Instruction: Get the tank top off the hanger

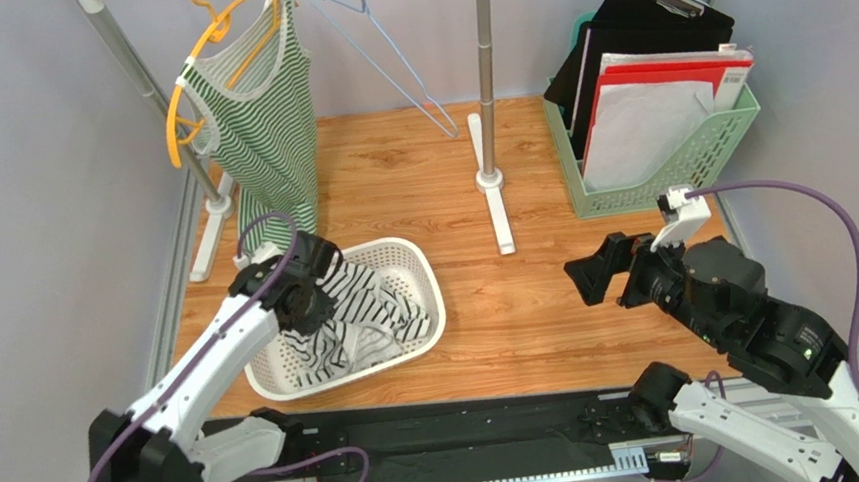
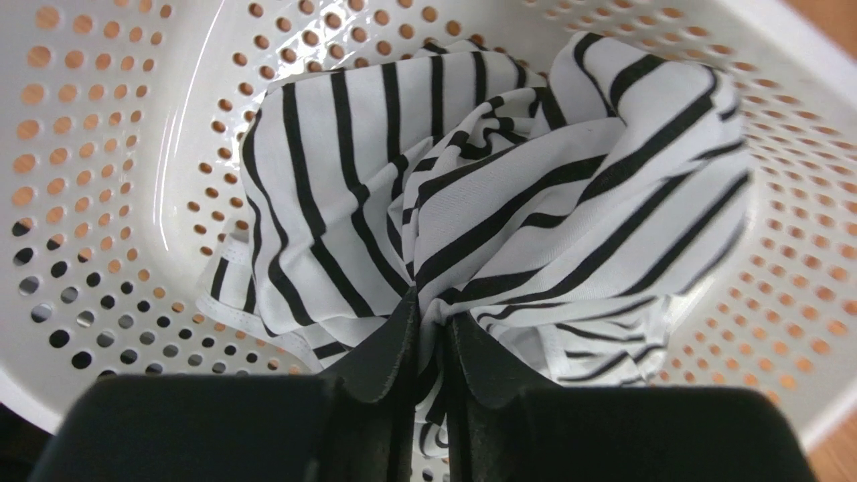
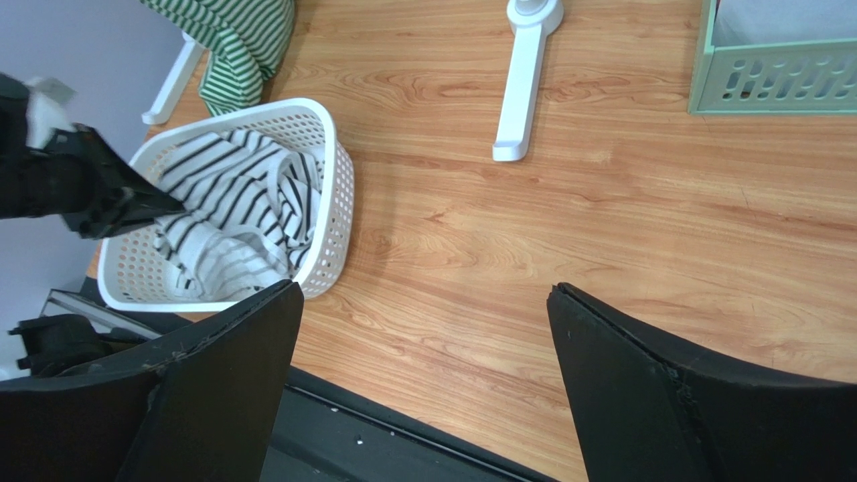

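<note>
The green-striped tank top [image 1: 258, 127] hung on the orange hanger [image 1: 175, 107] at the far left. It looked soft, light and limp, best taken by a strap. The left jaws stood narrow, pinching a black-striped garment [image 2: 563, 191] in the basket [image 2: 101, 151]. The right jaws gaped wide and empty.

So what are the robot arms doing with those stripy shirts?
The left arm's fingers pinch a black-and-white striped top down inside the white basket. The right arm's fingers are wide open over the wooden table, holding nothing. A green striped tank top hangs on the orange hanger on the rack.
</note>
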`<act>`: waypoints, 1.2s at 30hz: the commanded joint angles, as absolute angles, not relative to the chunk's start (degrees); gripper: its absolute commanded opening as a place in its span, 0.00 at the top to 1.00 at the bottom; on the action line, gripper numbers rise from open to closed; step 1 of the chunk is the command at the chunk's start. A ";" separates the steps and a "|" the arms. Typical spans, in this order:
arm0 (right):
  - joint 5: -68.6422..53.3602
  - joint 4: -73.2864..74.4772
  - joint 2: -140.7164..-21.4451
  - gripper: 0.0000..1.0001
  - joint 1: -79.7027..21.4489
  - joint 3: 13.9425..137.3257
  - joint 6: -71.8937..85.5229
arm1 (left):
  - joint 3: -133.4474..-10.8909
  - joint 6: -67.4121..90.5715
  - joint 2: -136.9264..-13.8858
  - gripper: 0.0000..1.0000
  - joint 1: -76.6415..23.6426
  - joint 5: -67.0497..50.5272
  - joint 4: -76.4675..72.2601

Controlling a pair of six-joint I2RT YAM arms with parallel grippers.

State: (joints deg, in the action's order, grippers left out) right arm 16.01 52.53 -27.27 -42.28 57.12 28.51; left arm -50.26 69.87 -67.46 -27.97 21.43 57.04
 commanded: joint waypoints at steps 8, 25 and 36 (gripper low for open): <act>21.79 54.75 -34.10 0.00 -42.36 57.39 32.34 | -52.47 60.04 -49.57 0.39 -27.69 18.11 58.26; 7.74 57.92 -46.84 0.00 -42.45 58.10 27.33 | -59.40 28.32 -42.45 0.43 -27.77 -11.07 47.37; 5.63 57.57 -44.03 0.00 -42.36 60.38 25.49 | -97.18 7.57 -60.54 0.42 -27.34 -4.68 56.34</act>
